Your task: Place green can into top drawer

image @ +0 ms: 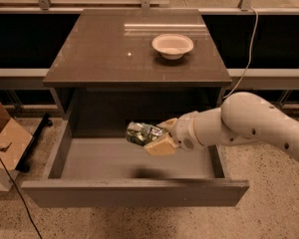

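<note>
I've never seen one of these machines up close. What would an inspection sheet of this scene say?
Surface: brown cabinet top, carrying the white bowl.
Job's things: green can held above the open top drawer; nothing seen inside it.
Clutter: the white bowl, nothing else seen.
Grippers: tool shut on the green can, over the drawer.
Cables: white cable at right; black cable on floor, left.
Surroundings: cardboard box at left.

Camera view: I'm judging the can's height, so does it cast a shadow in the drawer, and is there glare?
Camera view: a soft dark shadow lies on the top drawer floor, under the green can the hand holds above it; pale glare streaks cross the cabinet top.
</note>
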You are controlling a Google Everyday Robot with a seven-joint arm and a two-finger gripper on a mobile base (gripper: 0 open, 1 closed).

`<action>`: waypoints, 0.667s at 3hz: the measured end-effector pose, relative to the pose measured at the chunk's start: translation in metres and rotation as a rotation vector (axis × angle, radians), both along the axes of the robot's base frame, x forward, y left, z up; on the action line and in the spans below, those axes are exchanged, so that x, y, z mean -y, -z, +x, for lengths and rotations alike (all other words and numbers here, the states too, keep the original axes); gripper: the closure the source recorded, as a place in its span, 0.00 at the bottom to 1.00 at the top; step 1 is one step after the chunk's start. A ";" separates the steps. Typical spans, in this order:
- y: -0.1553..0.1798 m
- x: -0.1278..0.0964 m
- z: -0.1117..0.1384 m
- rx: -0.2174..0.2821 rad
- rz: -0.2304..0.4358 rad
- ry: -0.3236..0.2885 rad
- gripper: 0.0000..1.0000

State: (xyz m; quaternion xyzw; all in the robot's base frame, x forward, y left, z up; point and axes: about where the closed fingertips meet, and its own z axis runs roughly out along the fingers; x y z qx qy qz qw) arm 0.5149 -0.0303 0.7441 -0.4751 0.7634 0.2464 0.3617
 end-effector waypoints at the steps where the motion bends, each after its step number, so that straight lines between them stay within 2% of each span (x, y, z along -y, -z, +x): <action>1: 0.040 0.004 0.001 -0.026 0.015 -0.001 1.00; 2: 0.067 0.005 0.013 -0.036 0.030 -0.002 1.00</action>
